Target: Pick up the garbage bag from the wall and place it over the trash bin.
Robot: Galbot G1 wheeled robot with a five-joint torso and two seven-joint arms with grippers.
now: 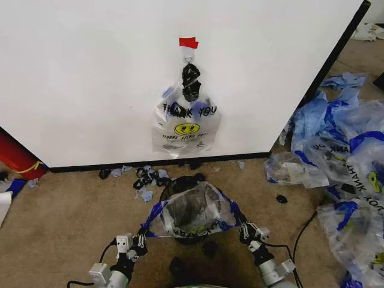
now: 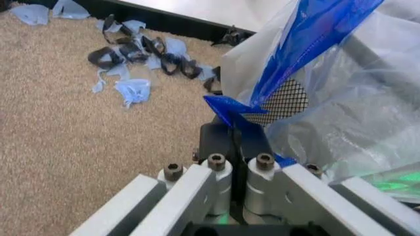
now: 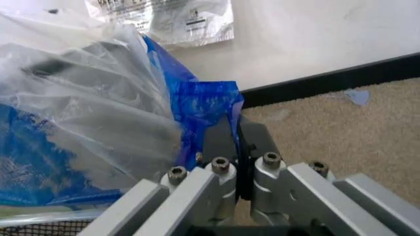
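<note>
From the head view, several printed bags show, among them one hanging bag [image 1: 185, 125] on the wall [image 1: 90, 72] at upper centre, and the garbage bag [image 1: 193, 214] draped over the single trash bin [image 1: 191, 235] at lower centre. Both wrist views show jaws pinched closed on blue handle plastic: left gripper [image 2: 237, 142], right gripper [image 3: 237, 140]. Bin mesh shows in the left wrist view.

I saw tan carpet floor [image 1: 72, 222]. On it stood the trash bin [image 1: 191, 231] at lower centre, black clips and blue scraps [image 1: 147, 177] just above it, and a heap of bags [image 1: 342, 162] at right.
</note>
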